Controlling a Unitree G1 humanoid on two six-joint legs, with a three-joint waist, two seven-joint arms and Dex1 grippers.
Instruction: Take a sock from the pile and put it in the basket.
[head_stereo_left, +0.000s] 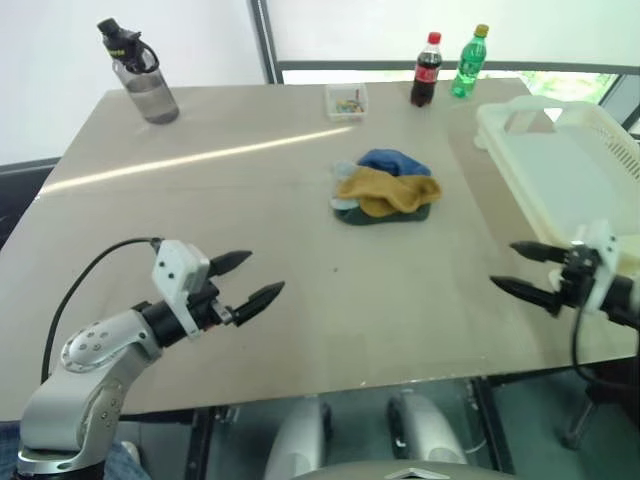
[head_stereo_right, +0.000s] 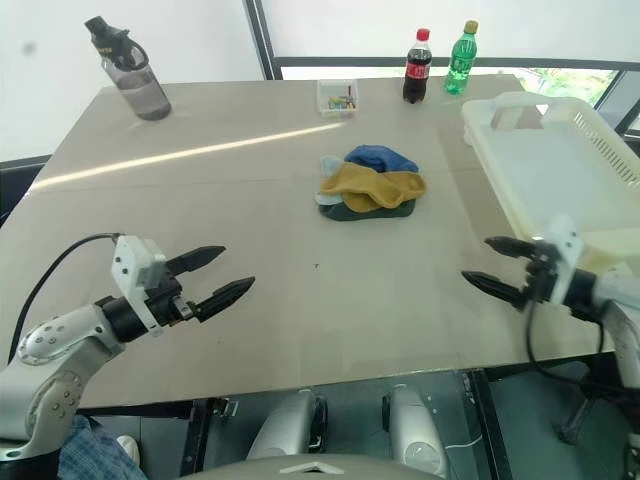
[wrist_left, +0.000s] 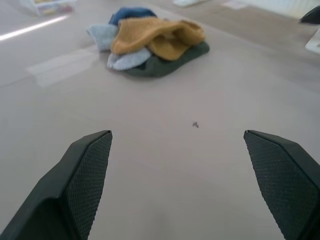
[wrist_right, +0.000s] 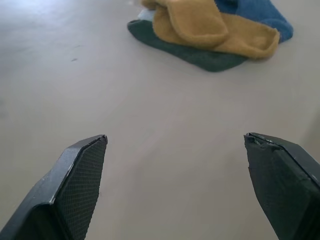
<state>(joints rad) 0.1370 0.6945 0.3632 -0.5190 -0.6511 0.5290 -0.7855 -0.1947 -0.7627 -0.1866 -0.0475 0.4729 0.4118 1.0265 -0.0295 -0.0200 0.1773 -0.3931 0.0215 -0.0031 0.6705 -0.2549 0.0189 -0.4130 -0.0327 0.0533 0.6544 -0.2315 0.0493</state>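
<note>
Risk: my right tool (head_stereo_left: 530, 270) and left tool (head_stereo_left: 250, 280), both gaping and empty, sit well short of the pile (head_stereo_left: 385, 195) mid-counter (head_stereo_left: 250, 180). Sock (head_stereo_left: 385, 190) drapes over others; I might drag neighbours toward the basket (head_stereo_left: 560, 160).

Left arm (head_stereo_left: 95, 350): silver-grey rounded metal links with small dark screws, black wrist section, white angular block on top, thin black cable looping behind. Each gripper, left (head_stereo_left: 248, 280) and right (head_stereo_left: 520, 270), bears two black tapered fingers (wrist_left: 80, 185) with finely cross-hatched inner pads.
</note>
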